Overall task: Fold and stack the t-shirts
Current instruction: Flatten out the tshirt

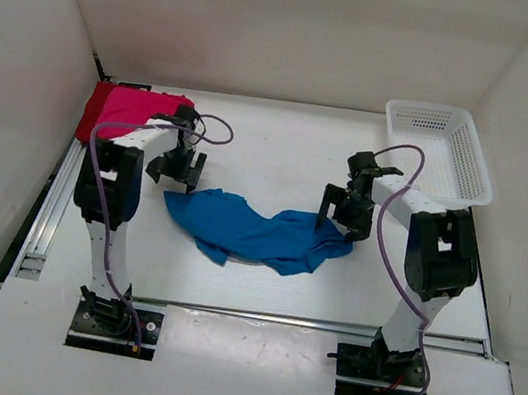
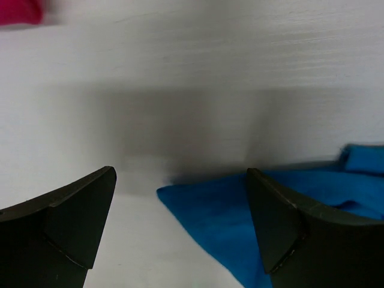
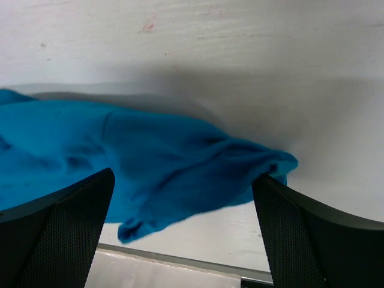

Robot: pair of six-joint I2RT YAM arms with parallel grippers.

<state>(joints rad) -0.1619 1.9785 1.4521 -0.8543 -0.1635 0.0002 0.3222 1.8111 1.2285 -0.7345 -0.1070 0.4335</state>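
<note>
A bright blue t-shirt (image 1: 258,234) lies crumpled in a long strip across the middle of the table. My left gripper (image 1: 175,169) hovers open just over its left corner, and in the left wrist view that blue corner (image 2: 240,222) lies on the table between the left gripper's (image 2: 180,180) spread fingers (image 2: 60,228). My right gripper (image 1: 345,212) stands open over the shirt's right end. The right wrist view shows the bunched blue cloth (image 3: 150,156) under the right gripper (image 3: 183,180), with nothing pinched. A pink-magenta t-shirt (image 1: 142,108) lies folded at the back left on a dark red one (image 1: 93,118).
A white mesh basket (image 1: 441,151) sits at the back right, against the right wall. White walls close in the table at the left, back and right. A metal rail (image 1: 324,323) crosses the near edge in front of the arm bases.
</note>
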